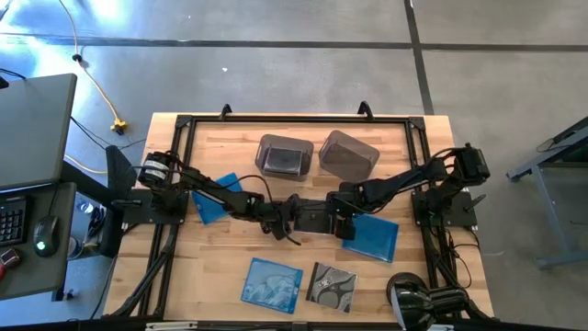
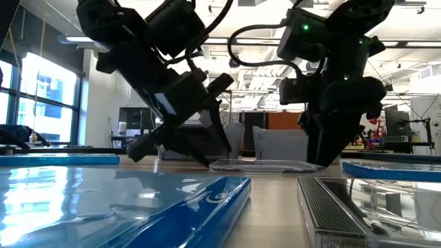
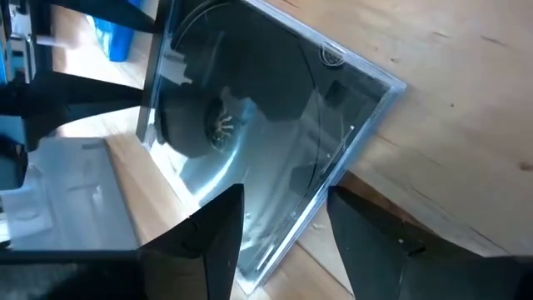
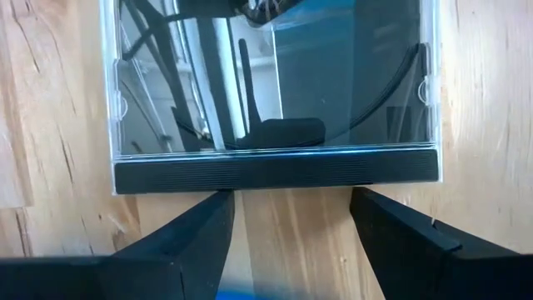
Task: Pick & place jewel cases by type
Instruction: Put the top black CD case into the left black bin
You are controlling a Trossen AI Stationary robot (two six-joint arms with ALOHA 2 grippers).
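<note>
Risk of a two-sided push: clear jewel case (image 1: 315, 217) lies flat on the tabletop (image 1: 220, 267) between the left end effector (image 3: 279, 229) and right end effector (image 4: 291, 221). Both stand part open, holding nothing; one corner sits between the left fingers. Uneven closing could skid or tilt it.

A grey concrete floor (image 1: 276, 55) lay around the wooden table (image 1: 220, 276), crossed by dark seams. A yellow cable (image 1: 92, 78) trailed over it beyond the table. Beside the table stood a desk (image 1: 37, 119) with a keyboard (image 1: 11, 221) and mouse (image 1: 41, 230). Behind the table, tall windows (image 2: 41, 96) glowed under ceiling lights (image 2: 248, 3).
</note>
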